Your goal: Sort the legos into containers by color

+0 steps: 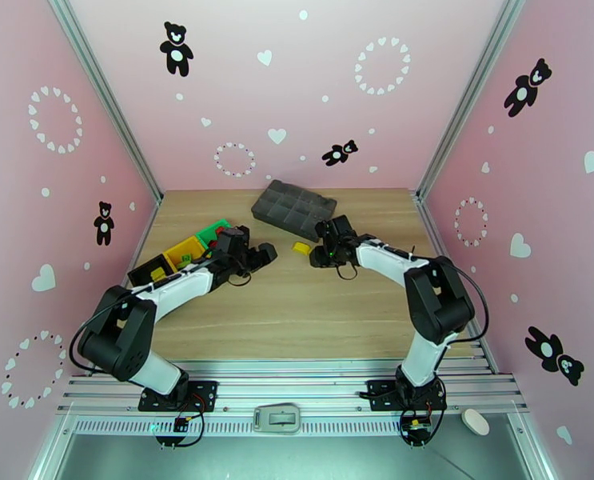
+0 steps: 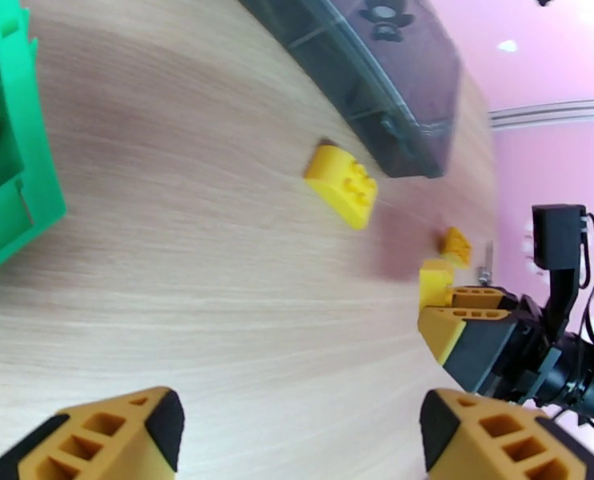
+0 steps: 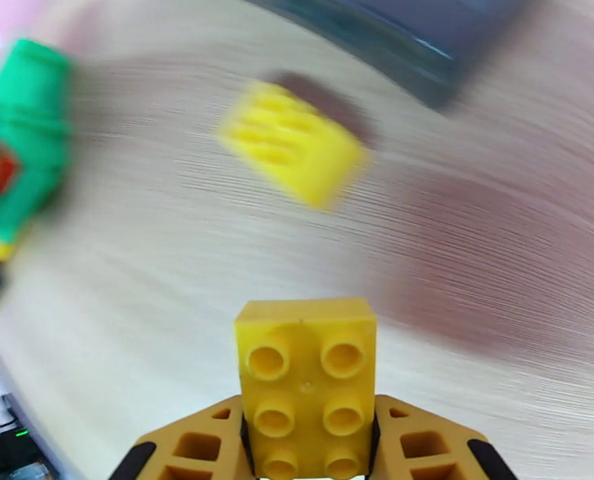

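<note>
The right gripper is clamped on the sides of a yellow lego, studs toward the wrist camera. The black bin it belongs in lies well to the left, beyond the left gripper, so the carry must cross that arm's ground. The left jaws stand wide apart and empty; a loose yellow lego lies on the table ahead of them, between the two grippers, its long axis seemingly slanted across their approach, though blur makes that uncertain
</note>
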